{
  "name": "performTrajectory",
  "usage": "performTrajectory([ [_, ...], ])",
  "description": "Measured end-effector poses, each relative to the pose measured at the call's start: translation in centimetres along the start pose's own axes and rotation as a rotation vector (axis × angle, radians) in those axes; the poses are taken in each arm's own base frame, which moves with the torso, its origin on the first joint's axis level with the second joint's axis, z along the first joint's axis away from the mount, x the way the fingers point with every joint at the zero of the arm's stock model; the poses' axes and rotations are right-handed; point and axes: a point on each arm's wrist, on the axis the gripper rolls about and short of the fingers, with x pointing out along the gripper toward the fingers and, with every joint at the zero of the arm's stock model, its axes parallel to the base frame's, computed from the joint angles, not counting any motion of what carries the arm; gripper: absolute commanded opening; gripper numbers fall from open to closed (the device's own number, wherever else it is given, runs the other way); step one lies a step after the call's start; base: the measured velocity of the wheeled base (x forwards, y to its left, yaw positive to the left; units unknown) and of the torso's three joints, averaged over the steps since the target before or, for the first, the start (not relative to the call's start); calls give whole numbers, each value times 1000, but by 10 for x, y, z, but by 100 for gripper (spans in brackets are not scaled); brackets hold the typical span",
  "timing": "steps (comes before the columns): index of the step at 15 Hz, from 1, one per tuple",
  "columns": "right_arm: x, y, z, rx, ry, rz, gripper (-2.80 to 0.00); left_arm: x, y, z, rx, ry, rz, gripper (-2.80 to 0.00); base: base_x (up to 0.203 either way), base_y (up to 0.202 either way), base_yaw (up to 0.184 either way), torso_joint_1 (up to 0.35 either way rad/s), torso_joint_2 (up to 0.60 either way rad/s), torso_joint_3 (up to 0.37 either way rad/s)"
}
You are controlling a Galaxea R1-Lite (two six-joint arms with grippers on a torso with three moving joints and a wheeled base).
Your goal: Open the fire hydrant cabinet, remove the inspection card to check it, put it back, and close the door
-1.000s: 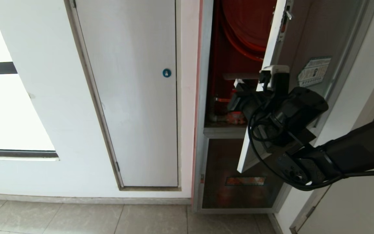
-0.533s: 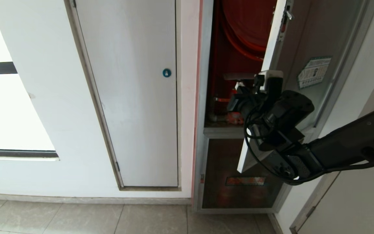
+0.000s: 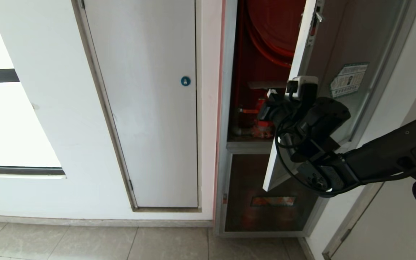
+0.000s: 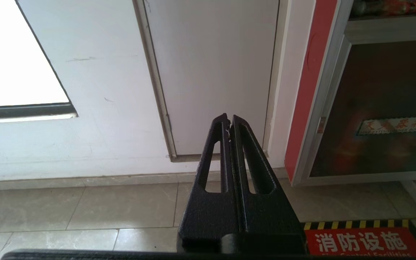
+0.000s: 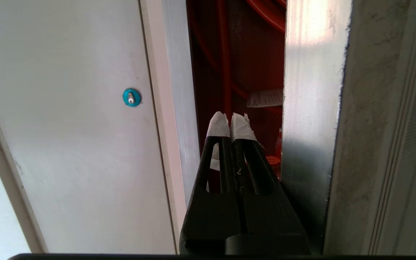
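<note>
- Your right gripper (image 3: 270,105), tips pressed together and holding nothing, sits in the gap of the half-open door (image 3: 341,54), just beside the door's silver edge.
- Your left gripper (image 4: 229,121) is pressed together too, empty, parked low and aimed at the foot of the wall and the floor tiles (image 4: 85,213).
- Risk one: the door stands only partly swung. I judge that if you push in from here, the wrist could catch the frame edge at 3 o'clock of the tips and knock the door shut or jam the arm.
- Risk two: with the tips shut you cannot pinch the thin card; you would likely only nudge it deeper or crumple it.
- Risk three: the red hose (image 3: 265,47) loops at 12 o'clock of the gripper and could snag a finger or cable.
- What the cabinet (image 3: 251,72) holds: a red hose reel up top, a red valve (image 3: 264,126) low down, and the inspection card (image 5: 265,98) lying flat at about 1 o'clock of the right gripper's tips in its wrist view, close beside them.
- The white door with the blue lock (image 3: 185,81), at 9 o'clock, stays out of this job.
</note>
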Motion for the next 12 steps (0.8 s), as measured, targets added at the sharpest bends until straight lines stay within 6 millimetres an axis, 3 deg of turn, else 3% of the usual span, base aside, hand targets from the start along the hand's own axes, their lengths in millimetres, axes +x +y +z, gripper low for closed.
performTrajectory([
  [6, -1, -5, 1, -5, 3, -10, -280, 0, 0, 0, 0, 1, 0, -280, 0, 0, 0, 0, 0, 0],
  [12, -15, -10, 11, -9, 23, -25, -280, 0, 0, 0, 0, 0, 0, -280, 0, 0, 0, 0, 0, 0],
])
